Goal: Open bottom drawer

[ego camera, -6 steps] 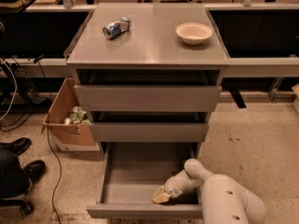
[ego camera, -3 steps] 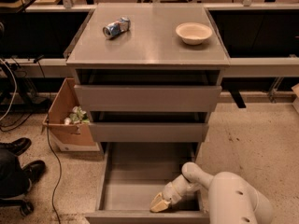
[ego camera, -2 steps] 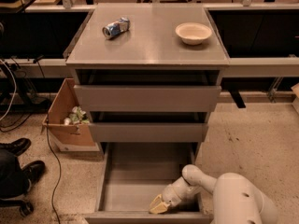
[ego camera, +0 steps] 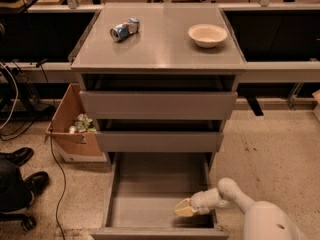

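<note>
The end effector [ego camera: 186, 209] sits low inside the bottom drawer [ego camera: 150, 189], close to its right wall and near its front right corner. It is closed. The white arm [ego camera: 235, 196] reaches in over the drawer's right side. The bottom drawer stands pulled well out beneath the table's [ego camera: 160, 49] front edge. Above it are the middle drawer [ego camera: 159, 141] and the top drawer [ego camera: 158, 105]. On the table, a can [ego camera: 124, 29] lies on its side toward the left, and a bowl [ego camera: 207, 35] stands near the right edge. A cardboard box [ego camera: 70, 129] stands on the floor off the left edge.

Grey bottom drawer [ego camera: 150, 189] open, pincer [ego camera: 184, 209] inside
</note>
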Robot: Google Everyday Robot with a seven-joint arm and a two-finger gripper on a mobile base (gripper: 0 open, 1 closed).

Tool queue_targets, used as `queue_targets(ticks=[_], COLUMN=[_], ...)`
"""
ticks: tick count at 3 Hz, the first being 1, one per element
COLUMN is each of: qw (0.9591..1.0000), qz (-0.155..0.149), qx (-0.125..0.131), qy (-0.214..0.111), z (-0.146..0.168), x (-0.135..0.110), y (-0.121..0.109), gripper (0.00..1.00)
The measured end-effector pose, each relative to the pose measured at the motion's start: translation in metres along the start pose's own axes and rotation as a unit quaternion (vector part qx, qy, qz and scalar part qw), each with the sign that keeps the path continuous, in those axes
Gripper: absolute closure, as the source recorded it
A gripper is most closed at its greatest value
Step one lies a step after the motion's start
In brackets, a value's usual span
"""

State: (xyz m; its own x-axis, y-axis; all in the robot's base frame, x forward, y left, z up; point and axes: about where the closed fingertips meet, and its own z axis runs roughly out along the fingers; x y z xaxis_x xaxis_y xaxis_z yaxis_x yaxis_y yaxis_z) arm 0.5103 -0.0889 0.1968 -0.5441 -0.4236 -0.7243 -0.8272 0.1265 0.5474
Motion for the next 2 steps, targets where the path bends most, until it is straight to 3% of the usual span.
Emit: queue_targets(ticks=[1,2], qw=[0.9980,0.9929], qz=[0.008,0.001], qx=[0.048,0.102], qy=[-0.041,-0.062], z=[-0.044,-0.099], x=[-0.012,-0.031], y=[-0.035,-0.055], gripper=[1.00,1.00])
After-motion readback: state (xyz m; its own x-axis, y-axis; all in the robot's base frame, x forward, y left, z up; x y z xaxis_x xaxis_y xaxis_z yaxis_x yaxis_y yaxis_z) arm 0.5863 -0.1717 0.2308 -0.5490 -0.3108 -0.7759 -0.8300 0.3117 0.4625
